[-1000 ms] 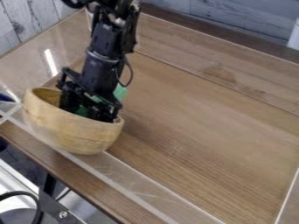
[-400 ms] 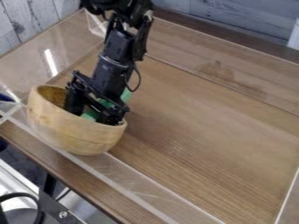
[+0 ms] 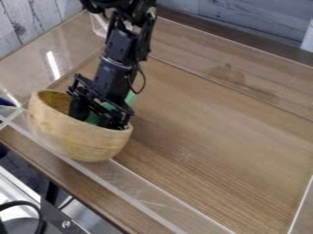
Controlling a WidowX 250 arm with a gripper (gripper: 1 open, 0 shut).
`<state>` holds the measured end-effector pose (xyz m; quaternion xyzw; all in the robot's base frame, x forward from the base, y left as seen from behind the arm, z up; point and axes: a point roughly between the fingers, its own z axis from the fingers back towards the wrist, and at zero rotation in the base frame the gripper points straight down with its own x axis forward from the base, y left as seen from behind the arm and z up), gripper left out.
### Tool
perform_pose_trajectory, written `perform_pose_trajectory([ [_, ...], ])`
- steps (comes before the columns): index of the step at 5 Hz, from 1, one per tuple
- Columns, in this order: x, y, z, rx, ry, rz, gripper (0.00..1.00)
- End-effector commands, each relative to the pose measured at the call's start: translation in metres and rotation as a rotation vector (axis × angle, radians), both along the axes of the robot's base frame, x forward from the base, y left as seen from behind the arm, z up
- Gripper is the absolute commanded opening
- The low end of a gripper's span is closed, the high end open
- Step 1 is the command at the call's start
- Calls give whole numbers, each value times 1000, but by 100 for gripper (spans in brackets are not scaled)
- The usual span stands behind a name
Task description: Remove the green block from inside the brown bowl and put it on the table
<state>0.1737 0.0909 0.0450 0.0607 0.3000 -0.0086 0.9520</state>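
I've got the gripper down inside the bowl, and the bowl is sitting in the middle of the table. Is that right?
Not quite: the gripper is down inside the bowl, as you say, but the camera view shows the bowl at the table's edge, by the clear wall, not in the middle.

Soft, fairly even light covers the brown surface (image 3: 226,128), with a small white glare spot toward the left. The black arm (image 3: 120,50) is dark enough to lose detail. The picture is coarse and slightly soft, blurring small parts inside the bowl (image 3: 76,137).
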Motion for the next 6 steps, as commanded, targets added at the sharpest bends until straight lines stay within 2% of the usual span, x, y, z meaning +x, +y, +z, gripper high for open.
perform_pose_trajectory([
  [1,4,3,7,10,-64,-25,0],
  [2,4,4,4,8,-78,-55,0],
  [4,2,1,3,-42,-135,-52,0],
  [6,5,6,16,-32,-146,-44,0],
])
